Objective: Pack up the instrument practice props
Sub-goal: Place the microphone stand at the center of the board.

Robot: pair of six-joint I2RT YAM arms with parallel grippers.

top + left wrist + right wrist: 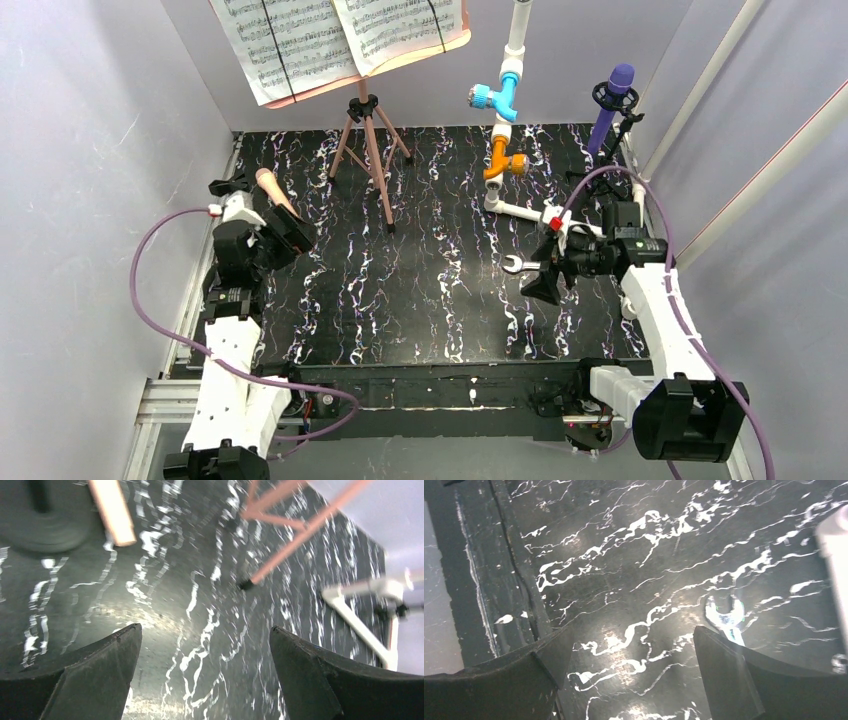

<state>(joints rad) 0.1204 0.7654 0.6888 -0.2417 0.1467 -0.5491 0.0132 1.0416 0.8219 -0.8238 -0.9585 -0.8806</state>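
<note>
A peach microphone leans in a black holder at the left edge of the table; its lower end and the holder's round base show in the left wrist view. My left gripper hangs open just in front of it, with nothing between the fingers. The salmon-pink music rest carries white sheets on tripod legs at the back. A purple microphone stands in its holder at the back right. My right gripper is open and empty over the table.
A silver wrench lies flat right beside my right gripper's fingertip. A white pipe with blue and orange valves rises at the back centre-right; its base tube runs along the table. Grey walls enclose the black marbled table.
</note>
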